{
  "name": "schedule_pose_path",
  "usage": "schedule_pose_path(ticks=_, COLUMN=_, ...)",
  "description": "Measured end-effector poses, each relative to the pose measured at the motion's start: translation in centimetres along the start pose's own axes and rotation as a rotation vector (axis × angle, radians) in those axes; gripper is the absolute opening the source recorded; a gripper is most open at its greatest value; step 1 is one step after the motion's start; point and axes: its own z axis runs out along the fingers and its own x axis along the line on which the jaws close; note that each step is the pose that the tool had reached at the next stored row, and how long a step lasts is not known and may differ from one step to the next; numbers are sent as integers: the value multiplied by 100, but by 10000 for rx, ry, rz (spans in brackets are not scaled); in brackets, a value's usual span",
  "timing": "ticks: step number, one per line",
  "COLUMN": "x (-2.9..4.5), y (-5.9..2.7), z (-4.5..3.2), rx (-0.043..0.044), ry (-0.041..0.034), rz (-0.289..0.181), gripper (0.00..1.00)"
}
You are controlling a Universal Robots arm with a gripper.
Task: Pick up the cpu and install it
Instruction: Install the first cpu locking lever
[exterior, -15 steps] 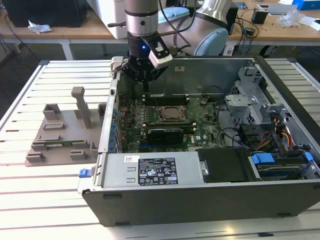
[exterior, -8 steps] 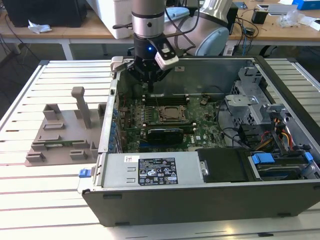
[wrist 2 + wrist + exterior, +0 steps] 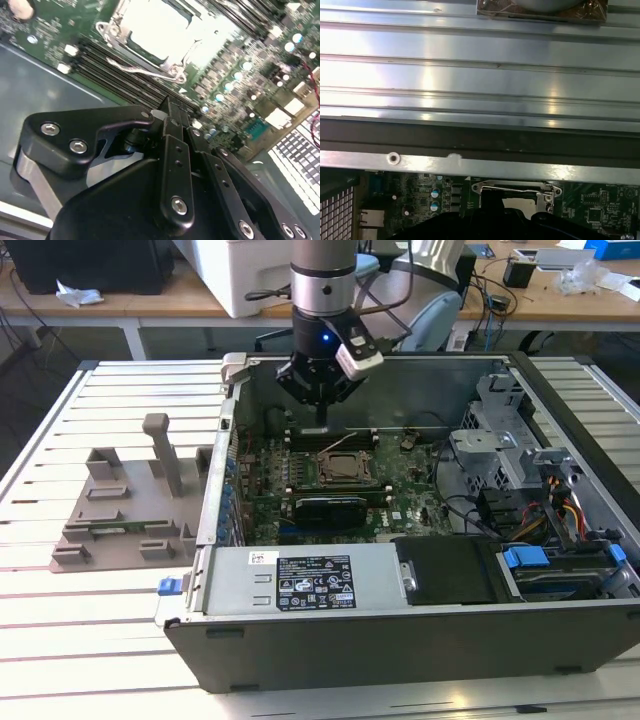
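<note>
Black linkage-fingered gripper (image 3: 172,117), tips pinched narrow, hangs mid-frame just above green motherboard (image 3: 400,502); silver socket frame (image 3: 150,35) upper centre, glare-washed, cpu indiscernible.

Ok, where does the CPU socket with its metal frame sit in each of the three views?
Exterior view: the CPU socket sits mid-board inside the open case.
Second wrist view: the socket is seen close, a bright square inside its frame, beside the dark memory slots.
First wrist view: the socket lies next to the case's silver rail.
Shared landmark: the green motherboard.
</note>
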Motion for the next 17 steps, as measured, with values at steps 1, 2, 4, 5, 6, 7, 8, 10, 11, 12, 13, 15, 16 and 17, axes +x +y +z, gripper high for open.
schedule_pose_path(ticks=1, x=-25, y=-1, z=1, rx=0, ry=5, rz=2, gripper=11)
schedule_pose_path(ticks=2, x=-49, y=-2, z=1, rx=0, ry=8, rz=3, gripper=11)
schedule_pose_path(ticks=4, x=-109, y=-6, z=3, rx=0, ry=18, rz=1, gripper=11)
schedule_pose_path(ticks=5, x=-114, y=-6, z=3, rx=0, ry=18, rz=2, gripper=11)
schedule_pose_path(ticks=6, x=-115, y=-6, z=3, rx=-1, ry=18, rz=2, gripper=11)
schedule_pose_path(ticks=7, x=-115, y=-6, z=4, rx=-1, ry=17, rz=3, gripper=11)
schedule_pose_path(ticks=8, x=-116, y=-6, z=4, rx=0, ry=17, rz=3, gripper=11)
schedule_pose_path(ticks=10, x=-116, y=-6, z=4, rx=-1, ry=17, rz=2, gripper=11)
schedule_pose_path(ticks=11, x=-117, y=-6, z=4, rx=-2, ry=16, rz=2, gripper=11)
schedule_pose_path(ticks=12, x=-117, y=-8, z=4, rx=-1, ry=17, rz=1, gripper=11)
schedule_pose_path(ticks=13, x=-117, y=-16, z=5, rx=-3, ry=16, rz=0, gripper=11)
schedule_pose_path(ticks=15, x=-115, y=-45, z=11, rx=-26, ry=17, rz=2, gripper=11)
schedule_pose_path(ticks=16, x=-114, y=-59, z=16, rx=-43, ry=15, rz=2, gripper=11)
schedule_pose_path(ticks=17, x=-113, y=-83, z=34, rx=-98, ry=14, rz=2, gripper=11)
